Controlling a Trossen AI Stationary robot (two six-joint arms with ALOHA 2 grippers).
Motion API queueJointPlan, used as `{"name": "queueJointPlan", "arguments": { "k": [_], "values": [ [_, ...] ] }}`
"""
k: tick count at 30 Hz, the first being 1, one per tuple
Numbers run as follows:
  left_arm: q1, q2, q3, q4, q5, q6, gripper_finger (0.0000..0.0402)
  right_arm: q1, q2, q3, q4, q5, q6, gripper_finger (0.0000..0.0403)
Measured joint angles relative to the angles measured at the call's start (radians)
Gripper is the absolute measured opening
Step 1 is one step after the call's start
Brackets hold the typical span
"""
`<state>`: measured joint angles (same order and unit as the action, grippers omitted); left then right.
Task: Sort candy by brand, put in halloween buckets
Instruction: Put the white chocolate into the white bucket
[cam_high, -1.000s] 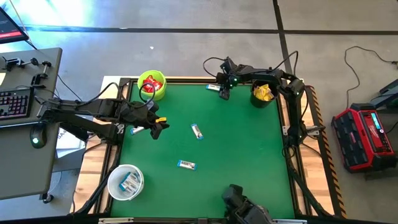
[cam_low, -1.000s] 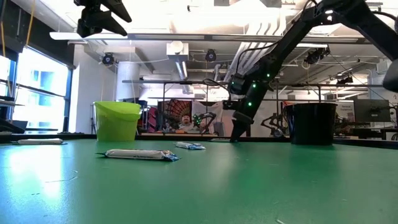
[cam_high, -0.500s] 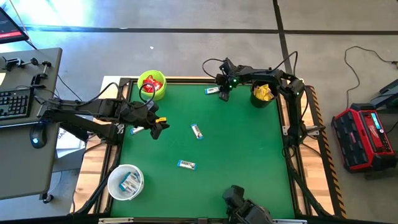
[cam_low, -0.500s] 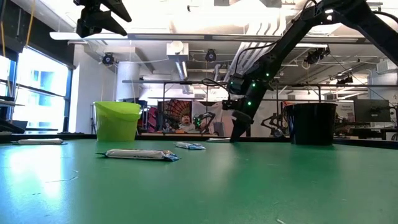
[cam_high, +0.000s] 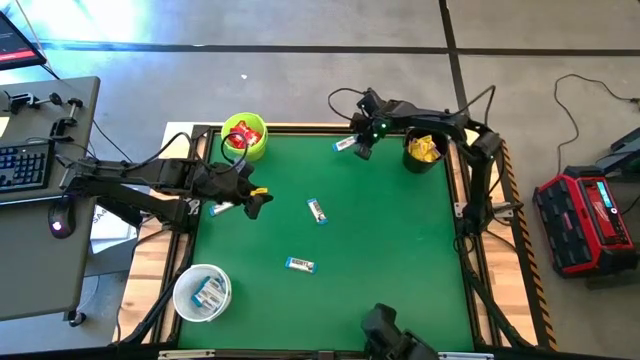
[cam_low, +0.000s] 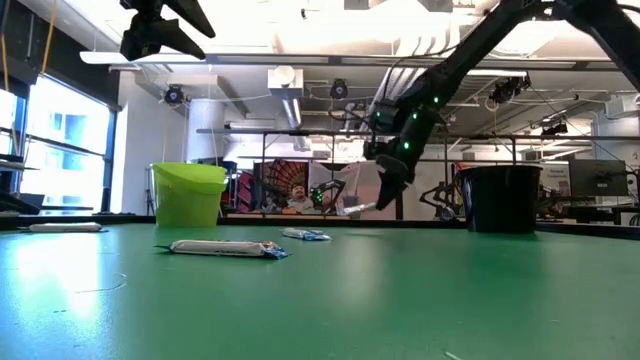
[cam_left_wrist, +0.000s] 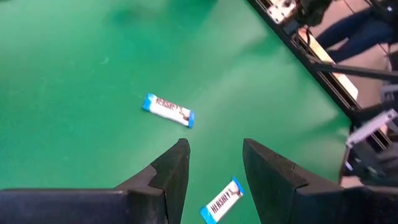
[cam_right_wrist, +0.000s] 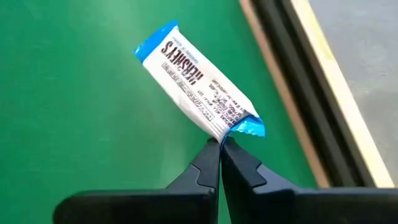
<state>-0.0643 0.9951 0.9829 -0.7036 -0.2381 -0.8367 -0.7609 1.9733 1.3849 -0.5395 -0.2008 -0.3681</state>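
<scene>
— What lies nearest on the green table (cam_high: 400, 260)?

— A white bucket (cam_high: 202, 292) at the near left corner, bars inside. Two white-and-blue bars (cam_high: 300, 265) (cam_high: 317, 210) lie loose mid-table.

— And the left gripper (cam_high: 255, 203)?

— It hovers above the left side, fingers (cam_left_wrist: 171, 171) partly apart and holding nothing. A third bar (cam_high: 222, 209) lies just beside it.

— Farther back?

— The right gripper (cam_high: 360, 148), fingers (cam_right_wrist: 208, 165) pressed together, pinches the crimped end of a Hershey's bar (cam_right_wrist: 199, 84), raised off the felt near the far edge, between the lime green bucket (cam_high: 244, 137) with red packets and the black bucket (cam_high: 423, 150) with yellow ones.
</scene>
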Motion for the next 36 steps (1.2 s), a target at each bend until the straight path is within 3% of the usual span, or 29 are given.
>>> {"name": "queueJointPlan", "arguments": {
  "k": [15,21,30,36],
  "values": [
    [0.039,0.000,0.000,0.022,-0.032,0.027,0.0142,0.132,-0.130,0.002,-0.039,-0.047,0.126,0.0000],
    [0.039,0.010,0.000,0.025,-0.024,-0.048,0.0142,0.196,-0.158,0.002,-0.030,-0.054,0.170,0.0000],
    [0.045,0.110,0.000,0.159,0.012,-0.045,0.0145,0.287,-0.221,0.002,0.021,-0.054,0.250,0.0000],
    [0.100,0.159,0.000,0.217,0.023,0.007,0.0174,0.335,-0.299,0.003,0.038,-0.052,0.282,0.0000]
  ]
}}
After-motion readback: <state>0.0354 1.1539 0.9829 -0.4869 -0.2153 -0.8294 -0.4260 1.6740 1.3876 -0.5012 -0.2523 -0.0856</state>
